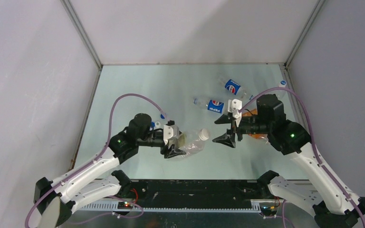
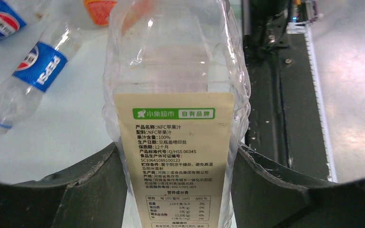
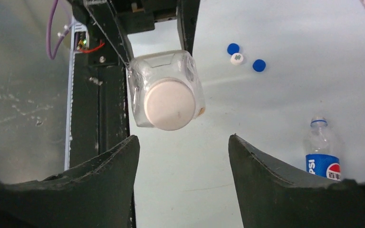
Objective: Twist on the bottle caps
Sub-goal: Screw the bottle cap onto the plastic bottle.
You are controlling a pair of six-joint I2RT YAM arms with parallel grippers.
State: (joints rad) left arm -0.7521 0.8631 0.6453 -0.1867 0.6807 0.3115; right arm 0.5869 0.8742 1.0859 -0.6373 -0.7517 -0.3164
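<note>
While my left end effector (image 1: 173,145) clamps the juice bottle (image 1: 191,145) level, its white cap (image 3: 169,103) faces my right end effector (image 3: 183,140) along the bottle's axis. That end effector is nearer, with its jaws spread and not touching the cap.

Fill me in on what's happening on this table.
The left gripper holds a clear bottle sideways, its white cap pointing at the right gripper. That one's jaws stand open just short of the cap, touching nothing. Three loose caps and two Pepsi bottles lie on the table.
</note>
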